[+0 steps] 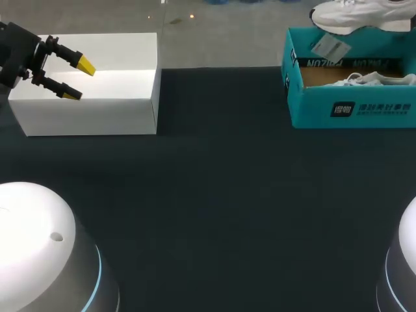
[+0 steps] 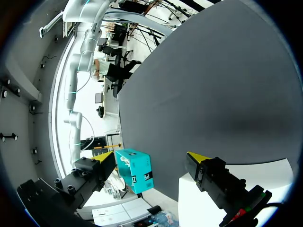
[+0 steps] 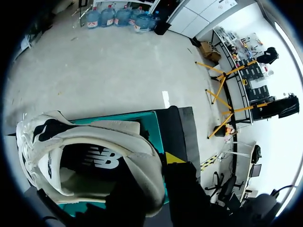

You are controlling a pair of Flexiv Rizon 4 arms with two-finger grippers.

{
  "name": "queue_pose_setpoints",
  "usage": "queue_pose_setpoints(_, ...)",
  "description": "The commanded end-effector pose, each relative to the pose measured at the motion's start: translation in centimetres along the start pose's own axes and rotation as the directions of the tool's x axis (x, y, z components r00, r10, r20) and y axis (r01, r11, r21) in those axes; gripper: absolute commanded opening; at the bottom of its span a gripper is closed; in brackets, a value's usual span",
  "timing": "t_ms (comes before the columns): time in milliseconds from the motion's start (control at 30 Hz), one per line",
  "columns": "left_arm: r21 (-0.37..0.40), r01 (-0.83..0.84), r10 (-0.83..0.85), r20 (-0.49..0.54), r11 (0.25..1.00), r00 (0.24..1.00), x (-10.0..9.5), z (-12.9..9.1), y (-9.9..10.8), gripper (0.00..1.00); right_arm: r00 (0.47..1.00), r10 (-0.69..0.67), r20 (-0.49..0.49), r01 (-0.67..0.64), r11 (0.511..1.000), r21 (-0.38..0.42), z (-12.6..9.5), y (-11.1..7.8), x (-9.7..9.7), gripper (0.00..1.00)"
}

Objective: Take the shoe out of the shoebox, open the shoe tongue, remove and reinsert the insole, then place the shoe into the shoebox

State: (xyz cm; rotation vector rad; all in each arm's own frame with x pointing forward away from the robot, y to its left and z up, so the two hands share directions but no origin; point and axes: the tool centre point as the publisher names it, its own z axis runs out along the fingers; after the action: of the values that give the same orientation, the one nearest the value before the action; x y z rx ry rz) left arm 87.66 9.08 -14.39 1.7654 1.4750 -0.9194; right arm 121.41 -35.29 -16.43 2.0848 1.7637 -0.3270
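Looking down on the dark desk (image 1: pixel 214 195), you find a teal shoebox (image 1: pixel 351 107) at its far right corner, its top open. A white shoe (image 1: pixel 361 16) hangs in the air just above the shoebox's far edge, sole down. A paper tag (image 1: pixel 327 45) dangles from it over the box. A second white shoe (image 1: pixel 374 79) lies inside the shoebox.

Your right gripper (image 3: pixel 154 163) is closed on the raised shoe at the rim of its opening. In the right wrist view one dark finger sits inside the opening and the other outside. One yellow tip shows against the outer wall. The dark insole (image 3: pixel 75 163) is in place inside the shoe, and the shoebox lies directly beneath.

Your left gripper (image 1: pixel 79 80) is well apart from all this, above a plain white box (image 1: pixel 117 97) at the desk's far left corner. Its two yellow-tipped fingers are spread wide with nothing between them. In the left wrist view the shoebox appears small, far ahead of those parted fingers, across the bare desk.
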Motion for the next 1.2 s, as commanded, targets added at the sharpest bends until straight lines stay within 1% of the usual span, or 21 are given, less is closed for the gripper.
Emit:
queue_pose_setpoints(33, 0.000, 0.000, 0.000, -0.004, 1.000, 1.000, -0.1, 0.0, 0.0, 1.00, 1.000, -0.016, -0.019, 0.015, 0.999, -0.047, 0.4, -2.4, 0.0, 0.00)
queue_pose_setpoints(133, 0.000, 0.000, 0.000, -0.004, 1.000, 1.000, -0.1, 0.0, 0.0, 1.00, 0.999, -0.037, -0.016, 0.036, 0.998, -0.055, 0.7, -3.3, 0.4, 0.00)
queue_pose_setpoints(200, 0.000, 0.000, 0.000, -0.004, 1.000, 1.000, -0.1, 0.0, 0.0, 1.00, 0.999, -0.048, 0.005, 0.048, 0.997, -0.057, 1.1, -3.9, 0.6, 0.00)
queue_pose_setpoints(333, 0.000, 0.000, 0.000, -0.004, 1.000, 1.000, -0.1, 0.0, 0.0, 1.00, 0.998, -0.059, 0.023, 0.060, 0.997, -0.047, 2.7, -4.6, 1.5, 0.00)
queue_pose_setpoints(367, 0.000, 0.000, 0.000, -0.004, 1.000, 1.000, -0.1, 0.0, 0.0, 1.00, 0.997, -0.059, 0.042, 0.061, 0.997, -0.048, 3.1, -4.7, 1.8, 0.00)
queue_pose_setpoints(500, 0.000, 0.000, 0.000, -0.004, 1.000, 1.000, -0.1, 0.0, 0.0, 1.00, 0.995, -0.066, 0.069, 0.071, 0.994, -0.079, 4.5, -4.7, 2.7, 0.00)
queue_pose_setpoints(600, 0.000, 0.000, 0.000, -0.004, 1.000, 1.000, -0.1, 0.0, 0.0, 1.00, 0.996, -0.060, 0.060, 0.065, 0.995, -0.076, 5.3, -4.6, 3.0, 0.00)
queue_pose_setpoints(700, 0.000, 0.000, 0.000, -0.004, 1.000, 1.000, -0.1, 0.0, 0.0, 1.00, 0.995, -0.061, 0.073, 0.068, 0.993, -0.094, 5.9, -4.4, 3.5, 0.00)
queue_pose_setpoints(833, 0.000, 0.000, 0.000, -0.004, 1.000, 1.000, -0.1, 0.0, 0.0, 1.00, 0.995, -0.052, 0.080, 0.057, 0.996, -0.067, 7.0, -4.1, 3.6, 0.00)
queue_pose_setpoints(900, 0.000, 0.000, 0.000, -0.004, 1.000, 1.000, -0.1, 0.0, 0.0, 1.00, 0.995, -0.058, 0.080, 0.061, 0.997, -0.039, 7.2, -4.0, 3.6, 0.00)
queue_pose_setpoints(1200, 0.000, 0.000, 0.000, -0.004, 1.000, 1.000, -0.1, 0.0, 0.0, 1.00, 0.995, -0.058, 0.080, 0.061, 0.997, -0.039, 7.2, -4.0, 3.6, 0.00)
